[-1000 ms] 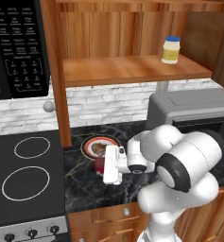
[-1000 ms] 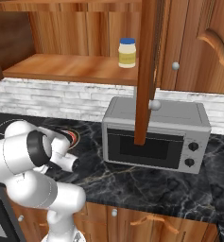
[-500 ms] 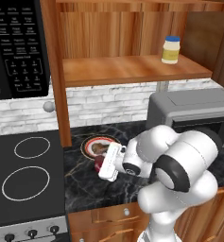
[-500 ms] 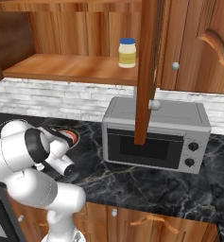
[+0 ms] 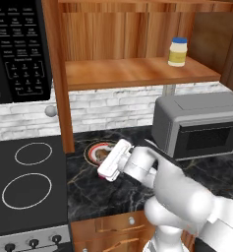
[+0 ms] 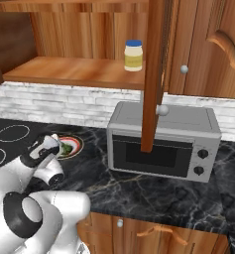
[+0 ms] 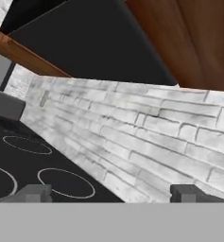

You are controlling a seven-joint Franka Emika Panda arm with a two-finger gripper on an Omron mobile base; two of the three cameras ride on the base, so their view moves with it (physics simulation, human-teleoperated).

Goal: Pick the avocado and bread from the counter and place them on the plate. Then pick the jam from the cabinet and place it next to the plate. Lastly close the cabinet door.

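Item: my arm, bent low over the counter [image 5: 103,192], forearm running from 4 o'clock toward 10 o'clock in the left base view, white wrist block ending over the plate [image 5: 94,149]. Item: my hand [image 7: 111,193], empty, fingers [image 7: 35,193] spread wide apart, its camera looking across the stove rings [image 7: 66,183] at the pale brick wall [image 7: 146,137] and the dark underside of the microwave [image 5: 17,49] above. Item: plate, white with an orange-red rim, on the black veined counter just right of the stove [image 5: 27,187]; my wrist covers its 4 o'clock half in the left base view, and in the right base view about its right half clears the arm. Item: avocado [image 6: 67,148], a green patch on the plate, mostly masked by my wrist. Item: bread [image 5: 102,155], a brownish smudge at the plate's centre, hard to separate from the dark pattern; I cannot tell its outline. Item: cabinet [image 5: 132,74], open, wooden shelf bearing a pale yellow jar [image 5: 177,52] with a blue lid toward 2 o'clock. Item: cabinet door [image 6: 152,74], swung out edge-on, round silver knob [image 6: 162,110] in front of the toaster oven [image 6: 163,141]; its carved face is turned from view. Item: toaster oven, grey, on the counter at 3 o'clock of the plate.
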